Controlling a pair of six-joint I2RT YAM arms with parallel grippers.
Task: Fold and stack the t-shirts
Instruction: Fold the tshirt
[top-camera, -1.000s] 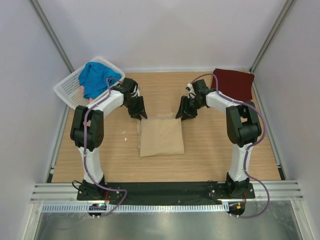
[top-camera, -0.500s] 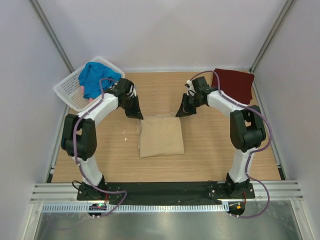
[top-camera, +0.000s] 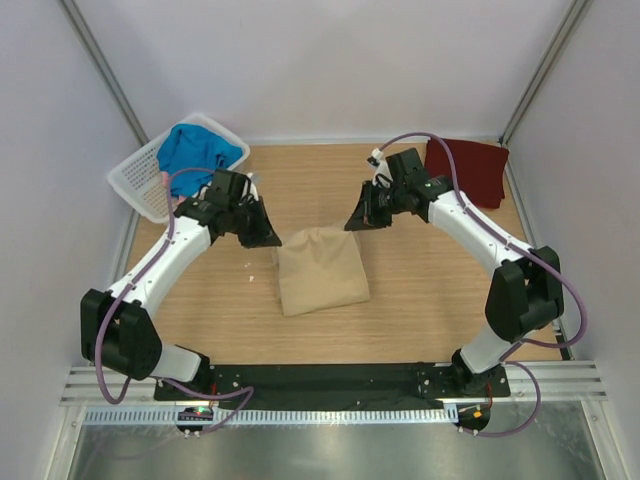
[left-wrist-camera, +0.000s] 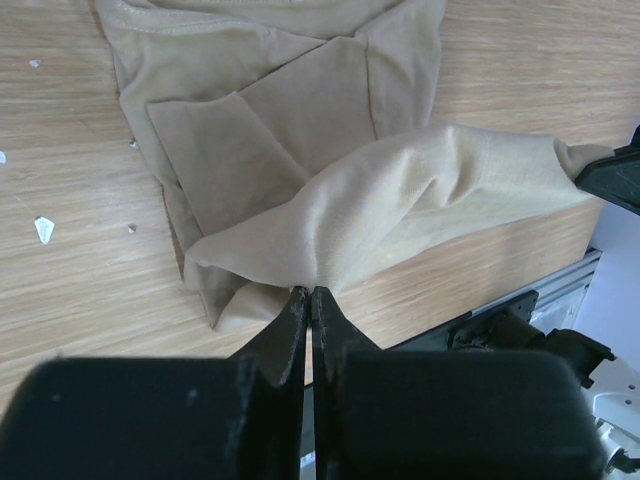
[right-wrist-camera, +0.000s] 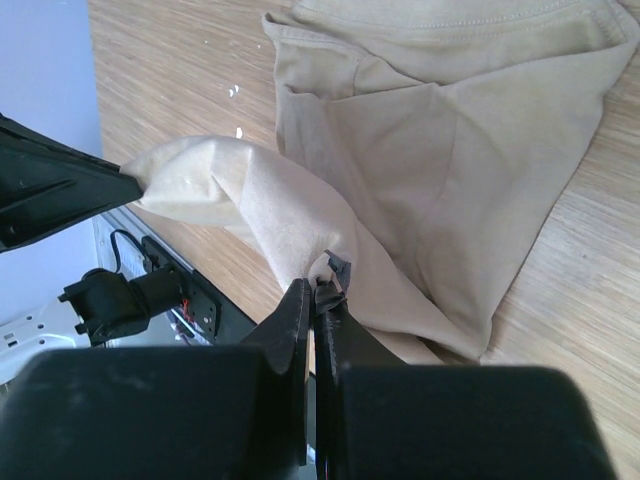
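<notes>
Top external view: both arms are stretching out higher and wider than a second ago. The left gripper and right gripper, having closed since then, are each pinching a far corner of the tan t-shirt, which is lying mid-table with its far edge lifting.

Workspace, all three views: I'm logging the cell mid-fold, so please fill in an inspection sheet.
Surface: wooden table, no damage seen.
Job's things: tan t-shirt at centre, partly folded; maroon t-shirt folded at far right corner; blue t-shirt in basket.
Clutter: white specks beside the tan t-shirt.
Grippers: left gripper and right gripper both shut on the tan t-shirt, edge raised.
Cables: purple cables loop along both arms.
Surroundings: white walls; nothing else seen.
</notes>
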